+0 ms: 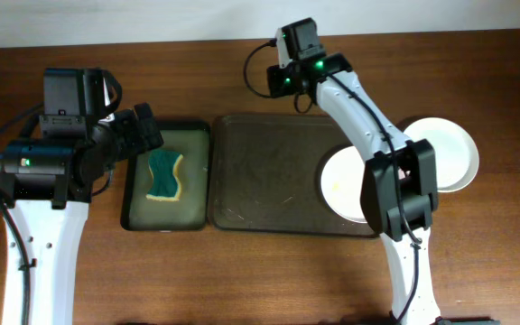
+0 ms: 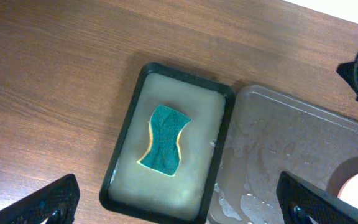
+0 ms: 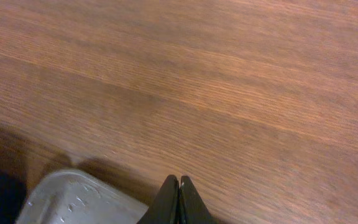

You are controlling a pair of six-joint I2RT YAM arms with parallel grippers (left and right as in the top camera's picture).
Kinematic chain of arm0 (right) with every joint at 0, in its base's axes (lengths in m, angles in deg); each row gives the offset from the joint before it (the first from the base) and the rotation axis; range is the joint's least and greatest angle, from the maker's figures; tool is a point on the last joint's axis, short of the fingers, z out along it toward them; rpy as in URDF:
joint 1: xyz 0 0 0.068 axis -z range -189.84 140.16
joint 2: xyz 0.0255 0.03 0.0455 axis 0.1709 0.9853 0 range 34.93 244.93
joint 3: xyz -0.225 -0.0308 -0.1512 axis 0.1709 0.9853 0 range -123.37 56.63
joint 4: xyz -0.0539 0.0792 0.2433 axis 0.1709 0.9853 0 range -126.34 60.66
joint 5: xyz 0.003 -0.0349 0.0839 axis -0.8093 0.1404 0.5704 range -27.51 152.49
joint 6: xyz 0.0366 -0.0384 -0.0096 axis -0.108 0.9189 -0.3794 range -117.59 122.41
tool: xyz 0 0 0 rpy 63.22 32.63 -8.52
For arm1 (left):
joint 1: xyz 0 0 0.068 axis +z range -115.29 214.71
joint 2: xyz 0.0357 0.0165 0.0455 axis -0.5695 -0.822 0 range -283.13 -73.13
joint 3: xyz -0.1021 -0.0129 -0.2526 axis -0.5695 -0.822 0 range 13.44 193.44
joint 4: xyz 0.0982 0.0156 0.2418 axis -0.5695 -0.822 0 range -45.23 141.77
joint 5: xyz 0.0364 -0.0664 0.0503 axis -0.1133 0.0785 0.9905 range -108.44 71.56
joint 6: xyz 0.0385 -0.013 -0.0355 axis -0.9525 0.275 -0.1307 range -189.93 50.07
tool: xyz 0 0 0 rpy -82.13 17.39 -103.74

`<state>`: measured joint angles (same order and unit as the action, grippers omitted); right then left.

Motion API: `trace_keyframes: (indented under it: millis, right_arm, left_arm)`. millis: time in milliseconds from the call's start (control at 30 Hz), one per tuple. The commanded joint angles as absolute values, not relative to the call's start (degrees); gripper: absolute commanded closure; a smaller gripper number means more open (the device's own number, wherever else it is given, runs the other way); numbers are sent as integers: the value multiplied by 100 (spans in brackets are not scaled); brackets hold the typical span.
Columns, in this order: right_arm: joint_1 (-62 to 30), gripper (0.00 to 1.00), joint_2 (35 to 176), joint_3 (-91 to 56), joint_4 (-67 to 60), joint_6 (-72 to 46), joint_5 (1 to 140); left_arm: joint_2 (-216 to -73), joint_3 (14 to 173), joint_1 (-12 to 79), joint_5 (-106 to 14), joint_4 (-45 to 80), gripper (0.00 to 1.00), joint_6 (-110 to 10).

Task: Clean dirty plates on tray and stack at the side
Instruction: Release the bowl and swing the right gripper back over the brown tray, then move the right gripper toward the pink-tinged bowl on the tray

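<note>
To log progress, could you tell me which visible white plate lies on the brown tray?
The plate partly hidden under the right arm, at the brown tray's right end; the other plate rests on the bare tabletop beyond it.

The tray (image 1: 260,171) lies bare toward nine o'clock — at three o'clock the right arm (image 1: 359,108) crosses above its plate (image 1: 339,185).

Overhead faces straight down; both wrist views look obliquely, sharing the tray (image 1: 260,171) (image 2: 291,137) (image 3: 67,199).
</note>
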<state>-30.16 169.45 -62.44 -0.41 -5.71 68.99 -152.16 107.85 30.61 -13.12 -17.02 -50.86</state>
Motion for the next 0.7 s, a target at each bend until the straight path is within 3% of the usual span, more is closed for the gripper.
trace_keyframes:
  millis: [0,667]
  right_arm:
    - [-3276,96,17107,-6296,-312,-672,6779]
    - [-3722,96,17719,-6198,-540,-752,6777]
  left_arm:
    - [-15218,10825,3048,-1354,-1694,0,-5136]
    - [-15218,10825,3048,-1354,-1694,0,-5136]
